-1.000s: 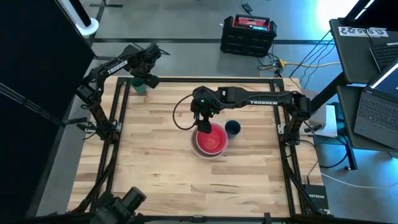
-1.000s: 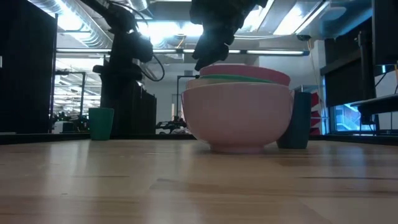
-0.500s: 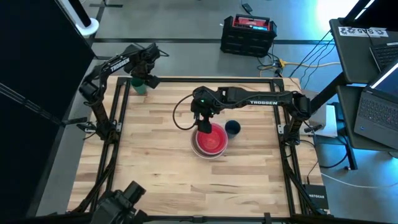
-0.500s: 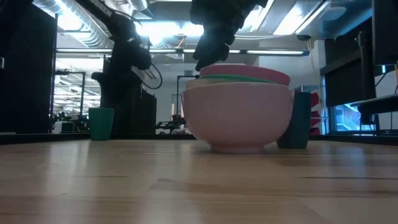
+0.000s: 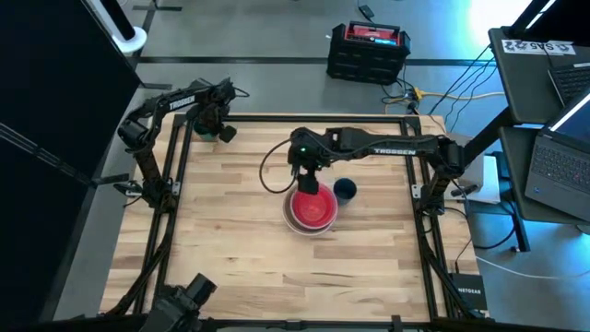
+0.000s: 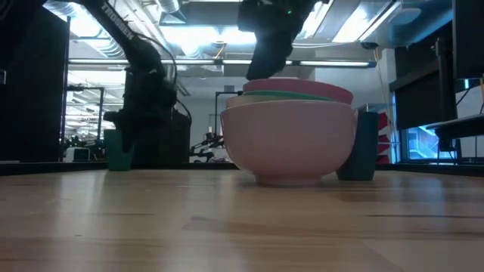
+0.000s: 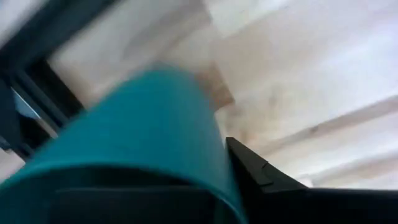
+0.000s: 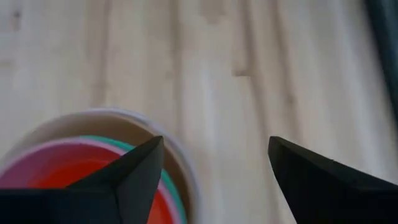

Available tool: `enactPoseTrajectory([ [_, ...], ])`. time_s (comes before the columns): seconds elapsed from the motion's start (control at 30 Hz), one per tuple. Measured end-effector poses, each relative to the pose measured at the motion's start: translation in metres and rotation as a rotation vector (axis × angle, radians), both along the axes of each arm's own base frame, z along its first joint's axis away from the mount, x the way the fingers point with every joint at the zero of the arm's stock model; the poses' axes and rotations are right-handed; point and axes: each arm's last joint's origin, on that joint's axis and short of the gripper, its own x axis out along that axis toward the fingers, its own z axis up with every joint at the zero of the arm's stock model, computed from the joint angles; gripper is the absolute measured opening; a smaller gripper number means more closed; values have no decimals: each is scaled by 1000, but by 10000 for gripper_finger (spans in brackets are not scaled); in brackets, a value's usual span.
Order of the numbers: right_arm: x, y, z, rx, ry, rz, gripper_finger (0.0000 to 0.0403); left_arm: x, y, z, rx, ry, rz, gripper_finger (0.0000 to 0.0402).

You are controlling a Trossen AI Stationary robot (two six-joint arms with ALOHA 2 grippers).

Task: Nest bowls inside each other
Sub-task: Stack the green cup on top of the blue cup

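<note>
Bowls point(image 5: 312, 211) nested beneath open right fingers point(image 8: 149, 168)

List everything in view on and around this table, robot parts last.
round plastic bowls: one nested stack, table centre; pale outer bowl, then green bowl, pink bowl, red-orange bowl innermost
small dark blue cup: one, beside the stack, toward the right arm
small teal-green plastic cup: one, far left corner of the table
wooden table: one, light planks, dark frame
black-and-red case: one, on the floor beyond the table
laptops: two, dark, on a side desk at right
left gripper: one, dark, jaws closed on the teal-green cup
right gripper: one, dark, jaws open above the stack's far rim
</note>
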Motion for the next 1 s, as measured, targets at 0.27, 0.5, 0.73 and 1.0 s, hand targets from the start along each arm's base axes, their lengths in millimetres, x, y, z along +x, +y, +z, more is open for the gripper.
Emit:
enactPoseTrajectory([
  [0.27, -62, -2, 58, -42, -18, -115, 240, 85, -39, 86, 125, -285, -390, 1],
  [0.5, -116, 20, 62, 47, 10, -200, 237, 165, -144, 161, 254, -527, -785, 0],
  [0.73, -158, 48, 33, 133, -8, -305, 237, 203, -193, 181, 337, -796, -846, 0],
  [1.0, -195, 70, 3, 238, -67, -404, 237, 232, -216, 181, 309, -1009, -816, 0],
])
